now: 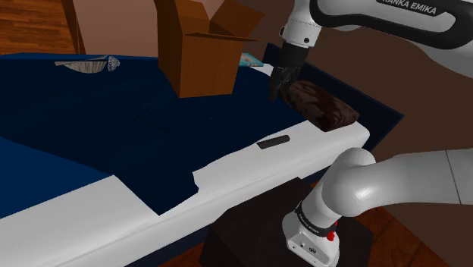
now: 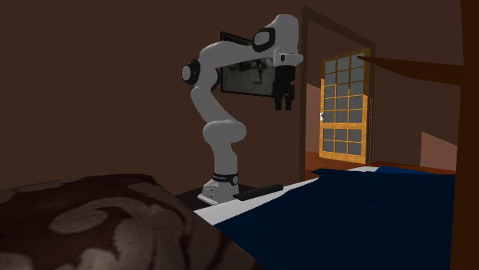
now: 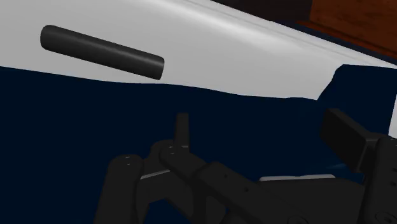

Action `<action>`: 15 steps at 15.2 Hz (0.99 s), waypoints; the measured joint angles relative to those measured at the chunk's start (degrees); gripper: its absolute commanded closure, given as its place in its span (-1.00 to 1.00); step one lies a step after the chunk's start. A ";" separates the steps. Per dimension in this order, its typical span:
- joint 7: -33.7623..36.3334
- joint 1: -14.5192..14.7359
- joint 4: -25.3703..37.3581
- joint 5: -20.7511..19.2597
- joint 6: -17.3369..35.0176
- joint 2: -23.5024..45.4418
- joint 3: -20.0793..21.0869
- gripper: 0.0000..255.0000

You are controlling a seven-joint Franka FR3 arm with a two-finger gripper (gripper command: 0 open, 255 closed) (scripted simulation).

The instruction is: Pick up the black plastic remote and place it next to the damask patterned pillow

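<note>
My gripper (image 1: 277, 92) hangs high above the bed, fingers pointing down and standing apart, with nothing between them. In the wrist view the two black fingers (image 3: 182, 129) frame only navy blanket (image 3: 127, 127), and the gap between them is empty.

The black remote (image 1: 274, 142) lies flat on the white strip of the bed (image 1: 227, 171) that runs along the edge nearest my stand (image 1: 250, 239). It sits just past the blanket's border and touches only the white surface. In the shoulder view it is below my gripper and well apart from it, closer to the stand than my fingertips are. From the wrist, the remote (image 3: 102, 52) shows as a dark rounded bar lying aslant on the white, beyond the blanket's edge and off to the side of the thin finger, not in line with the gap.

In the second exterior view my gripper (image 2: 282, 106) is up at the height of the framed picture (image 2: 242, 77) on the wall. The remote (image 2: 257, 191) rests far beneath it on the white strip, just beside the foot of my arm.

The dark brown damask pillow (image 1: 324, 106) lies on the bed's corner at the shoulder view's right, near the remote but not touching it. Its near end shows behind my fingers in that view. The same pillow (image 2: 92, 226) looms in the foreground of the second exterior view. An open cardboard box (image 1: 205, 53) stands on the blanket farther back.
</note>
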 measured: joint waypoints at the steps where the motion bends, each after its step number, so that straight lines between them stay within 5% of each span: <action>1: 0.00 0.00 0.00 0.00 0.00 0.00 0.00 -1.00; 15: -42.36 4.18 -18.39 -16.83 13.69 -5.18 -20.29 -1.00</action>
